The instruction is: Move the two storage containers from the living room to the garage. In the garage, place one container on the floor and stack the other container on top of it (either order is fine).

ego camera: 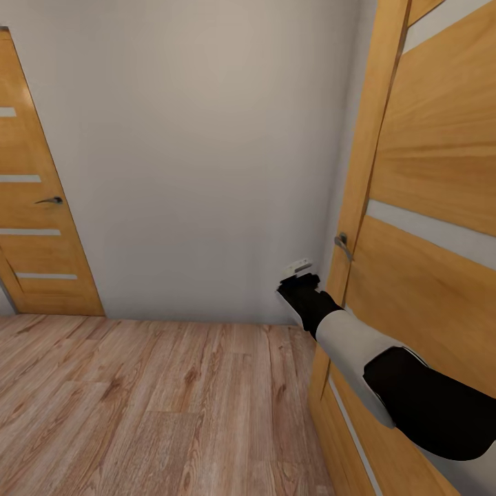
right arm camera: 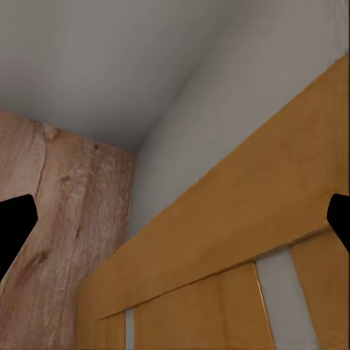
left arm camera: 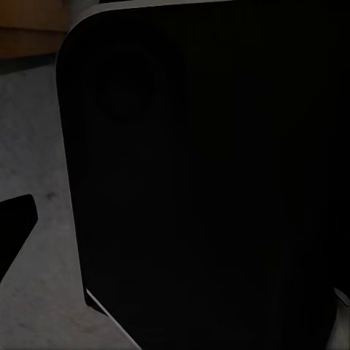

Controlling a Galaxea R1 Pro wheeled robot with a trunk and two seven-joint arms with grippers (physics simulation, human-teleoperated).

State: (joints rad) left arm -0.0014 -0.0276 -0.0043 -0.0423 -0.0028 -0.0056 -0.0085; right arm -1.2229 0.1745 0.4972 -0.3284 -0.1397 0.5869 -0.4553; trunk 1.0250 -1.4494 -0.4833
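Orange-wood door (ego camera: 441,227) crossed by frosted white strips; wall (ego camera: 200,151) painted plain white; plank floor (ego camera: 151,406) grained light brown.

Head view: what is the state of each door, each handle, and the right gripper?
Left door: shut, handle level.
Right door: close beside the robot; open or shut cannot be told.
Right door handle: not gripped.
Right gripper: raised beside that handle, apart from it; jaws open, empty.
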